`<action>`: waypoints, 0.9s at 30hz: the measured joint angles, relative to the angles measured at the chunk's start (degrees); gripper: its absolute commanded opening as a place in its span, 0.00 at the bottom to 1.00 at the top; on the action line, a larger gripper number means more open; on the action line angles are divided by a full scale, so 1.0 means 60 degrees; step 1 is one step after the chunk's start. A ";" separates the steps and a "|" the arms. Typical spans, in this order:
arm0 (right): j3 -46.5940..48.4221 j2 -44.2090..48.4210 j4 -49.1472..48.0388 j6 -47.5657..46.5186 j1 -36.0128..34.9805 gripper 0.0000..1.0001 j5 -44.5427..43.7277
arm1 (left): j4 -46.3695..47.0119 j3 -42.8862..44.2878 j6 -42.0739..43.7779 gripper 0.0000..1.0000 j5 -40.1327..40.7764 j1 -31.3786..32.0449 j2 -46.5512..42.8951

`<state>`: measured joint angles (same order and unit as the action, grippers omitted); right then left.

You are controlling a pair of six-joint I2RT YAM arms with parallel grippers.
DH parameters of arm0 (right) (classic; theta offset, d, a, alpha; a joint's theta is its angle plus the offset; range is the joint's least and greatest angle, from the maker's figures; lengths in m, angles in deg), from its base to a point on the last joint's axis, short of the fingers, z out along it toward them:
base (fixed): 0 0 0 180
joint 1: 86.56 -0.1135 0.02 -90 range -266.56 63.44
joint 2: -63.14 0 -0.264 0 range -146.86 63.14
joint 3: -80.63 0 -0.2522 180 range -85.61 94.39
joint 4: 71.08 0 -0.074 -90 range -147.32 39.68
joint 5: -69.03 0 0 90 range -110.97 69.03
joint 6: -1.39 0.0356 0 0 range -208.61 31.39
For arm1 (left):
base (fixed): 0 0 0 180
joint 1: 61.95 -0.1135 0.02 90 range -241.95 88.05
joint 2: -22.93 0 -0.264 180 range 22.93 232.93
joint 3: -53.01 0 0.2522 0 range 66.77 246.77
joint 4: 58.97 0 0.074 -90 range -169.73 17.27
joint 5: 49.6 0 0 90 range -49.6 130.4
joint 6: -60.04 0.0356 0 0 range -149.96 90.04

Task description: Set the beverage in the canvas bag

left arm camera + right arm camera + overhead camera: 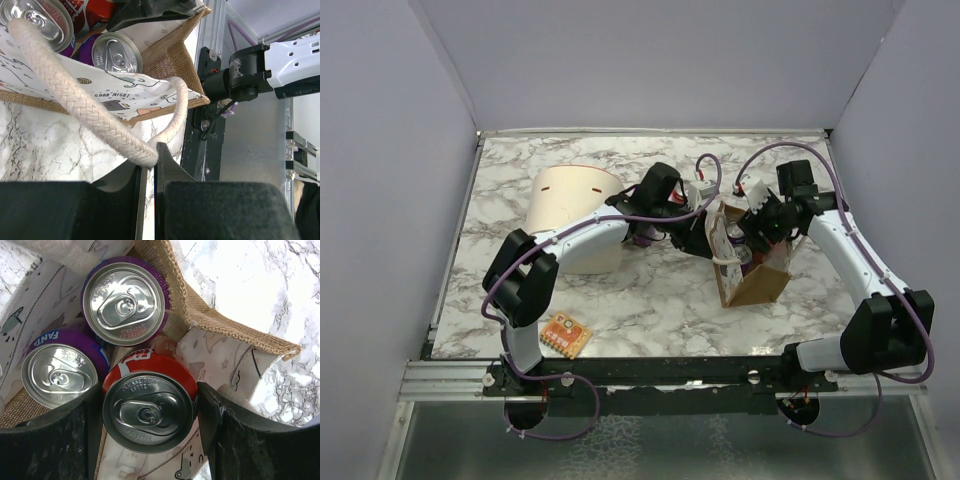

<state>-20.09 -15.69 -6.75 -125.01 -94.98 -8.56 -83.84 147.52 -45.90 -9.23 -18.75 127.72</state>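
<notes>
The red beverage can (147, 412) lies low in the right wrist view, inside the canvas bag (235, 330), clamped between the fingers of the right gripper (150, 426). A purple can (125, 300) and a purple Fanta can (60, 380) stand above it in the frame. The left gripper (149, 172) pinches the rope handle (75, 100), which appears to keep the mouth open. Recommended: lower the can straight until it is seated upright, then release without nudging its neighbours.
</notes>
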 measured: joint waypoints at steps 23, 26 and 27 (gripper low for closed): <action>-0.1224 0.0120 -0.1137 0.1024 0.0004 0.07 -0.0168 | 0.0142 -0.0102 -0.0084 0.00 0.0000 -0.0004 -0.0058; -0.1271 0.0120 -0.1206 0.1060 0.0033 0.14 -0.0200 | 0.0182 -0.0109 -0.0113 0.00 -0.0004 -0.0004 -0.0058; -0.1271 0.0120 -0.1213 0.1064 0.0040 0.16 -0.0200 | 0.0200 -0.0109 -0.0124 0.00 0.0000 -0.0004 -0.0066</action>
<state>-27.72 -14.97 -14.03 -118.63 -94.74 -9.76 -82.64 146.86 -46.65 -9.23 -18.77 127.33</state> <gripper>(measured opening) 0.655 0.088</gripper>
